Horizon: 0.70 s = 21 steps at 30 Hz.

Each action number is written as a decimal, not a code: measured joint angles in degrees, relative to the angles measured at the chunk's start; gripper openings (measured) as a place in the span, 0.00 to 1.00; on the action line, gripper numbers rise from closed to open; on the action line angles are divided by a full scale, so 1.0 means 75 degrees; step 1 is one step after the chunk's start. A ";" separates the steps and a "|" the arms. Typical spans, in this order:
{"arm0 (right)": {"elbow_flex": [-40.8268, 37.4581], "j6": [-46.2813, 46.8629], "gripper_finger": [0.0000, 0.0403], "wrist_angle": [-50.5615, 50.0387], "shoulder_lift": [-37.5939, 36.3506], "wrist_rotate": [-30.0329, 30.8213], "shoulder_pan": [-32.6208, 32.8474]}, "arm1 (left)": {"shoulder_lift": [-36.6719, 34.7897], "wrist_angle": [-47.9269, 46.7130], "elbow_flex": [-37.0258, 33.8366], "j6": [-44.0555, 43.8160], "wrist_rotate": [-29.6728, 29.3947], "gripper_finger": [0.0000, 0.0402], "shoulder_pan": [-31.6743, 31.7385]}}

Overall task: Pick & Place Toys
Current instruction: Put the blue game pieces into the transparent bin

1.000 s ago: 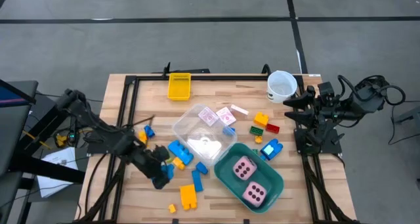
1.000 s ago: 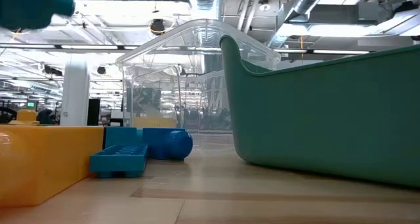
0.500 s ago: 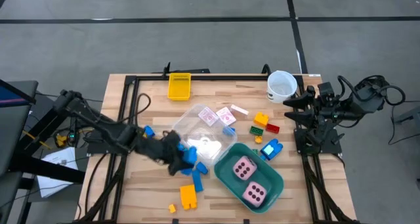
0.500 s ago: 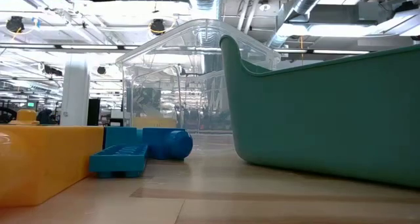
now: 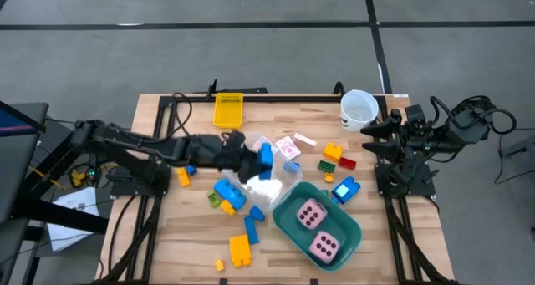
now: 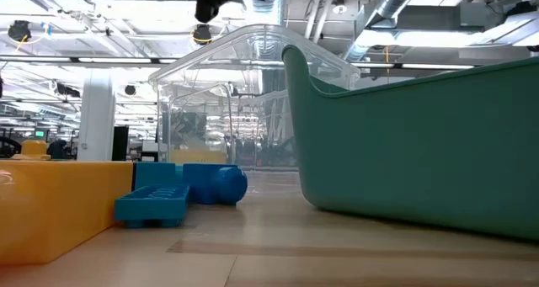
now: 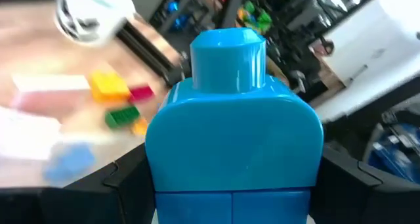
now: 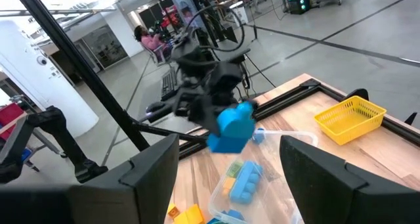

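Observation:
My left gripper is shut on a blue brick and hovers over the clear plastic container at mid-table. The brick fills the left wrist view and also shows in the right wrist view. Two pink dice lie in the teal tub. Pink-white cards lie at the container's far side. Loose blue bricks and an orange brick rest on the table near it. My right gripper is open and empty at the table's right edge. My left gripper pinches the blue brick's two opposite side walls between its two fingers. The fingers come roughly level from the table's left side. The brick's round stud points away from the wrist. The brick is lifted clear, above the clear container.
A white cup stands at the far right and a yellow basket at the far edge. Yellow, red and green bricks and a blue brick lie right of the container. Black frame rails run along the table's sides.
My left gripper, shut on the blue brick, has swung from the near left part of the table toward the far and right edges. It now stands above the clear container, the brick clear of the table throughout.

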 joint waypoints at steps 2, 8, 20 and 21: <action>0.0000 0.0000 0.63 0.0002 0.0000 0.0000 0.0000 | 0.0000 -0.0177 0.0179 0.0165 -0.0027 0.72 0.0247; 0.0000 -0.0075 0.63 0.0003 0.0000 0.0002 -0.0003 | 0.0440 -0.1525 0.1062 0.0245 -0.0076 0.72 0.0768; 0.0000 -0.0125 0.63 0.0001 0.0000 0.0123 -0.0003 | 0.3031 -0.5557 0.4326 0.0480 0.0148 0.72 0.0704; -0.0002 -0.0125 0.63 0.0000 0.0000 0.0162 -0.0003 | 0.3251 -0.5932 0.4558 0.0477 0.0144 0.72 0.0698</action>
